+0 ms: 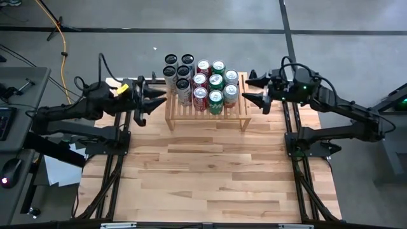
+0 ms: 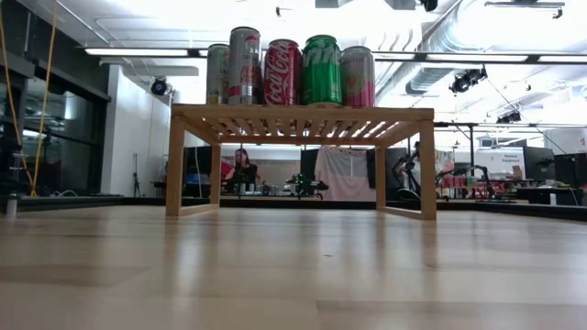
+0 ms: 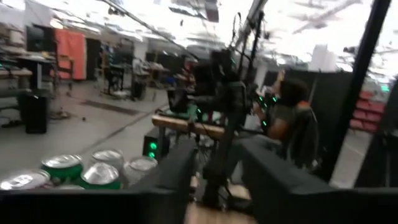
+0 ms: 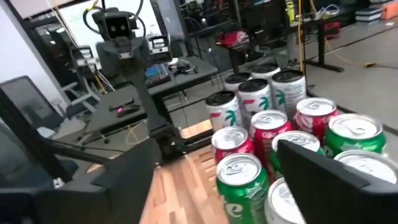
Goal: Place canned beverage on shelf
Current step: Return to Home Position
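Observation:
Several cans (image 1: 203, 83) stand upright on the slatted top of the light-wood shelf (image 1: 206, 117) at the table's far middle: dark-topped slim ones on the left, red, green and white ones on the right. The low view shows the cans (image 2: 282, 71) in a row on the shelf (image 2: 303, 115), whose two side legs stand on the table. My left gripper (image 1: 162, 97) hovers just left of the shelf, pointing at it, with a narrow empty gap between its fingers (image 3: 168, 180). My right gripper (image 1: 247, 88) hovers just right of the cans, open wide and empty; its wrist view looks over the cans (image 4: 239, 180).
The wooden tabletop (image 1: 210, 172) stretches bare from the shelf to the near edge. Dark arm frames run along the table's left (image 1: 117, 159) and right (image 1: 299, 165) sides. A person (image 3: 289, 106) sits in the room beyond the table.

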{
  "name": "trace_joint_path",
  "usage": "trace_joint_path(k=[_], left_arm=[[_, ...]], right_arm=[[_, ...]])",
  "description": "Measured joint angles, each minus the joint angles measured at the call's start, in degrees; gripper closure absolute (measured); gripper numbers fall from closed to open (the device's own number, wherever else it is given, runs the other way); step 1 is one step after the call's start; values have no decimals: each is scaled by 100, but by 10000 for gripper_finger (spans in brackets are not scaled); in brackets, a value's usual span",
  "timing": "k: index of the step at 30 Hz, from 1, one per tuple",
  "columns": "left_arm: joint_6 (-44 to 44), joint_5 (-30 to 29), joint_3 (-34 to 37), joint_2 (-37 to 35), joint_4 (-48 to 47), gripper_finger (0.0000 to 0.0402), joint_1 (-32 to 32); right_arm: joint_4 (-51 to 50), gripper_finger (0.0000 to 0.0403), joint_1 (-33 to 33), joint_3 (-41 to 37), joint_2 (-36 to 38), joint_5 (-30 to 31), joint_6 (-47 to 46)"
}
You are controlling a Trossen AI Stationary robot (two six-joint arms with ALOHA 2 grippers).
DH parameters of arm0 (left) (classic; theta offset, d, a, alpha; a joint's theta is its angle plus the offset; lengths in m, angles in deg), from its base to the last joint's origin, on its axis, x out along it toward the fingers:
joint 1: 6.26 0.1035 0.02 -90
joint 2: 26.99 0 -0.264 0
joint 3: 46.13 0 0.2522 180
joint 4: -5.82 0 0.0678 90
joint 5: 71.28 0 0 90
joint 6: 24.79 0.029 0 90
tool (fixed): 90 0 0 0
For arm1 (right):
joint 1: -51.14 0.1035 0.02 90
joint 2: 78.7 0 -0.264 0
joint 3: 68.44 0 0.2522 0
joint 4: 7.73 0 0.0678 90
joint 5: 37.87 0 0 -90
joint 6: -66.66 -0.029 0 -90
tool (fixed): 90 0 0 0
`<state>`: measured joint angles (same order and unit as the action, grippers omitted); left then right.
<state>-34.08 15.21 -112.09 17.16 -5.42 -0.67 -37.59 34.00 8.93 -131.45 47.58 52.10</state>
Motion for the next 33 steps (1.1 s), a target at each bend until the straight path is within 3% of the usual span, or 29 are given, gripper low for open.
trace_joint_path(k=[3,4,11,12,16,22,33], left_arm=[[52,0,95,14,-49,369,-231],[35,0,218,10,80,385,-311],[-534,-165,1833,-67,2454,399,-829],[-578,-233,2075,-67,2813,399,-877],[-776,-508,2834,-95,3749,401,-999],[-860,-594,3606,-389,4116,401,-998],[-1458,-755,5116,-2022,4160,401,-785]], right_arm=[[-41,128,83,0,0,-6,-95],[-87,150,118,0,0,-7,-91],[-479,370,345,0,-2,-94,-127],[-530,385,370,0,-1,-147,-147],[-699,382,472,0,0,-168,-349],[-722,396,609,0,2,-175,-369],[-1151,402,605,0,174,-195,-912]])
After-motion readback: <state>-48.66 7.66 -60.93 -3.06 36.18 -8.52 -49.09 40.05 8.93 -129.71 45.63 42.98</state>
